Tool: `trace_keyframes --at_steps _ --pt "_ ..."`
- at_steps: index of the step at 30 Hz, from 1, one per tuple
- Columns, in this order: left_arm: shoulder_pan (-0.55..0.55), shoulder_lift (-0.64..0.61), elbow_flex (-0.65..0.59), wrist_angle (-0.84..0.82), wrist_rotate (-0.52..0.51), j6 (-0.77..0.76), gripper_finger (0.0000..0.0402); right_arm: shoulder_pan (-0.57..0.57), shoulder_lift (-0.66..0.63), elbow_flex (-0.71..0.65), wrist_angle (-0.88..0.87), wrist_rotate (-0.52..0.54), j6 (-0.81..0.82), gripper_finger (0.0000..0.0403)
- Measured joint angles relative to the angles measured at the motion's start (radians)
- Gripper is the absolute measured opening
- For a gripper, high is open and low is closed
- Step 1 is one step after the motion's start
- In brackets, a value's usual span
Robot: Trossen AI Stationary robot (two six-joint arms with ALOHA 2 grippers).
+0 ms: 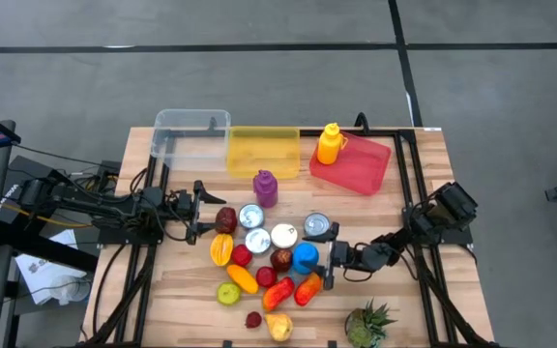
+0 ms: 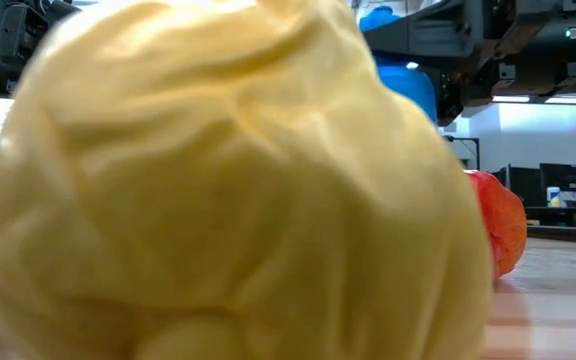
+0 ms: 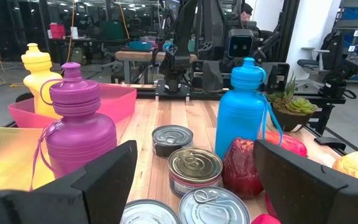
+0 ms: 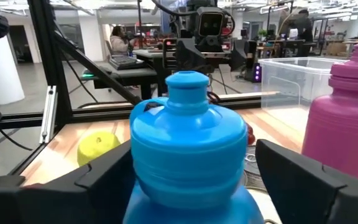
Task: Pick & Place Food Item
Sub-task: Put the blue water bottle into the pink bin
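- Wooden table [image 1: 182, 300] from above: my right gripper [image 1: 331, 266] sits just beside the blue bottle [image 1: 305, 257] in the food pile; my left gripper [image 1: 197, 211] waits near a dark red fruit [image 1: 225, 219].
- Low view: a yellow food item [image 2: 228, 190] fills the frame.
- Left wrist: my fingers [image 3: 98, 177] stand apart, holding nothing.
- Right wrist: my fingers [image 4: 303, 180] flank the blue bottle [image 4: 188, 155]; contact unclear.

Three bins [image 1: 262, 151] – three bottles [image 1: 265, 188] – four cans [image 1: 250, 216] – about ten fruit and veg pieces [image 1: 242, 278], one potted plant.
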State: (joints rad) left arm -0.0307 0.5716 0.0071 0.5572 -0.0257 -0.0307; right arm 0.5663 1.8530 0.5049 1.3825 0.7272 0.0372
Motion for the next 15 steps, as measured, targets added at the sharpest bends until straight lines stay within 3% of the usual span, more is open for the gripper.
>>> trace_keyframes --at_steps 8,15 --pt "0.000 0.000 0.000 0.000 0.000 0.000 0.0315 0.008 0.000 0.000 0.001 -0.002 -0.013 0.0192" --pt "0.000 0.000 0.000 0.000 0.000 0.000 0.0315 0.010 0.000 0.000 0.002 -0.021 -0.018 0.0186"
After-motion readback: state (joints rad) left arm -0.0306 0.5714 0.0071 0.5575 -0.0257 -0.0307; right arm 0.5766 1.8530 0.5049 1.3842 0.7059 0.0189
